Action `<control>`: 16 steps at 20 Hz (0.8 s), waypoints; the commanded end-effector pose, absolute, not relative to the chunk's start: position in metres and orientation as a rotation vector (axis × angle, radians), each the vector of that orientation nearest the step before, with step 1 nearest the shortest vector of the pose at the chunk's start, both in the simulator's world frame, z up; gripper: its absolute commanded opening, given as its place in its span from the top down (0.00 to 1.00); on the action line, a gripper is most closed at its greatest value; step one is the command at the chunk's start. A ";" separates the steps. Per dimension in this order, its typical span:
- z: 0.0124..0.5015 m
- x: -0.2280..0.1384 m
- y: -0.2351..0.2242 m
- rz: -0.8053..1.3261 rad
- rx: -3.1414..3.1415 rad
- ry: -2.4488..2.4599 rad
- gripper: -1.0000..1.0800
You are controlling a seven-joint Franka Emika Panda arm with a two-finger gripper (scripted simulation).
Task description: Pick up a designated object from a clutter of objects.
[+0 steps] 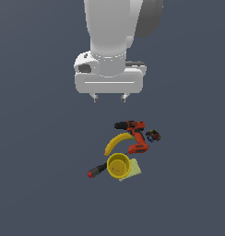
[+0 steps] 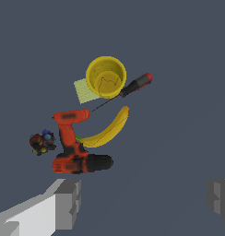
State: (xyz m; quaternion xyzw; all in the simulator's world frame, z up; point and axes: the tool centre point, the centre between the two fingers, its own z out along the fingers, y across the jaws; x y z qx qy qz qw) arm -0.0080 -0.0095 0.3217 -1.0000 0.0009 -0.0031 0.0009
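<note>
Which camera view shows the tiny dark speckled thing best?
The wrist view: there the tiny dark thing is larger, its red, blue and yellow bits distinct, beside the drill. The exterior view shows only a small dark blob.

The arm (image 1: 115, 32) comes straight down from the top of the exterior view, its wrist vertical. The gripper (image 1: 109, 97) points downward, well above the surface, its two short fingers (image 2: 68, 203) spread wide apart with nothing between them.

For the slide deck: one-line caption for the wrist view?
Open gripper above clutter: drill, banana, cup, screwdriver, tiny speckled target.
</note>
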 end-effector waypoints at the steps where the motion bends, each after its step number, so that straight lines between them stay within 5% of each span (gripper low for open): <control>1: 0.321 -0.008 -0.009 -0.011 -3.146 -0.022 0.04; 16: 0.311 -0.005 0.001 -0.010 -3.147 0.071 0.04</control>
